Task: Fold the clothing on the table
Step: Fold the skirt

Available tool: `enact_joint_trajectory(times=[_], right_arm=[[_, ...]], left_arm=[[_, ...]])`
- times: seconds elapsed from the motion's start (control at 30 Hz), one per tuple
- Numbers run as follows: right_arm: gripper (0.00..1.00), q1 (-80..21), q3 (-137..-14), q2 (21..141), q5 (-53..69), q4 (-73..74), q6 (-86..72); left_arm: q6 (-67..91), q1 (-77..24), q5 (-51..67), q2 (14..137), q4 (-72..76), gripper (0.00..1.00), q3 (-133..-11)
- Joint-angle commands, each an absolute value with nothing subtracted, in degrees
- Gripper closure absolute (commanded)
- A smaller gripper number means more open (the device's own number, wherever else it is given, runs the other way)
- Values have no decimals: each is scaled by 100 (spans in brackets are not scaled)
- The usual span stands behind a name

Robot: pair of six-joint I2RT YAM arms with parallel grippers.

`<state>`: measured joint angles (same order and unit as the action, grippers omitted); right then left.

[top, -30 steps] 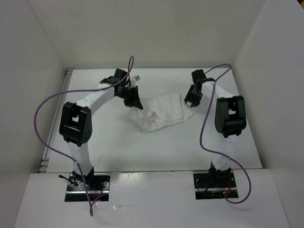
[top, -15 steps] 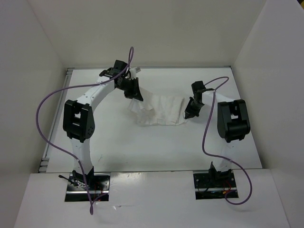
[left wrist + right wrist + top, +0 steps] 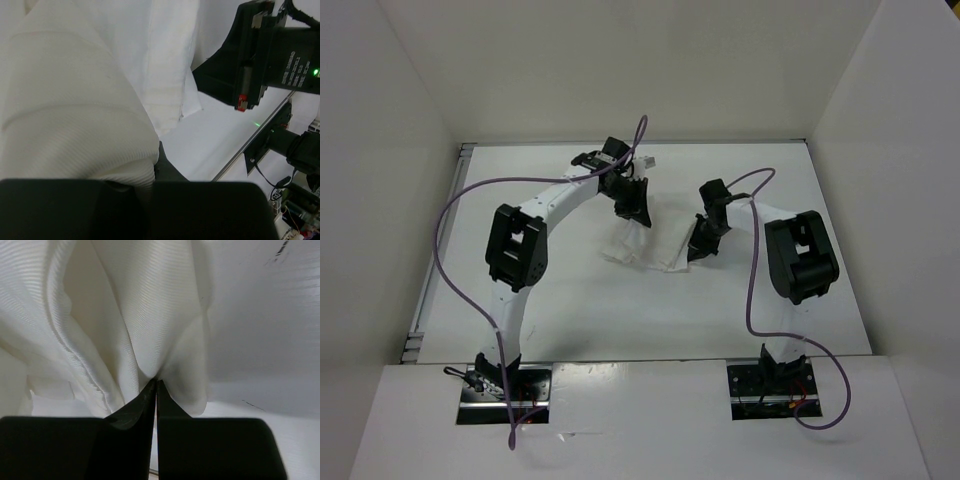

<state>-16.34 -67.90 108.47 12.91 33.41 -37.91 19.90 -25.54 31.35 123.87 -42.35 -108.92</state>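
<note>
My left gripper [image 3: 638, 218] and right gripper [image 3: 701, 250] each pinch the skirt [image 3: 625, 245], bunched between them over mid table [image 3: 570, 300]. I should carry the left end over to the right end, keep the right end low, lay edges aligned, then release.

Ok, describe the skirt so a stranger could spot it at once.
On the white table, find the left pincer and right pincer near the middle. The skirt is the bunched white cloth that both pinch. Unlike the black pincers and smooth table, it is soft, ribbed and creased.
</note>
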Motion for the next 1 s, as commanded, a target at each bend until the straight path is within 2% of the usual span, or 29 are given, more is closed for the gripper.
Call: enact_joint_trajectory(times=[0.0, 0.4, 0.77, 0.83, 0.87, 0.93, 0.97], right_arm=[[95, -1802, -6715, 10828, 1230, 3252, -3894], [95, -1863, -6715, 10828, 1169, 3252, -3946], [95, -1863, -6715, 10775, 1064, 3304, -3946], [93, -1863, -6715, 10775, 1063, 3305, -3946], [93, -1863, -6715, 10775, 1063, 3305, -3946], [92, -1811, -6715, 10705, 1002, 3366, -3998], [92, -1811, -6663, 10566, 941, 3366, -3999]], left_arm=[[2127, -2698, 3234, 12612, -4280, 100, -11416], [2355, -3181, 3349, 13157, -4280, 100, -12015], [2162, -3691, 3234, 13052, -4394, 99, -11408], [2109, -3770, 3182, 13052, -4491, 82, -11408], [2109, -3770, 3112, 13052, -4552, 65, -11408], [2109, -3771, 3111, 12904, -4553, 40, -11408], [2109, -3771, 3181, 12841, -4466, 35, -11408]])
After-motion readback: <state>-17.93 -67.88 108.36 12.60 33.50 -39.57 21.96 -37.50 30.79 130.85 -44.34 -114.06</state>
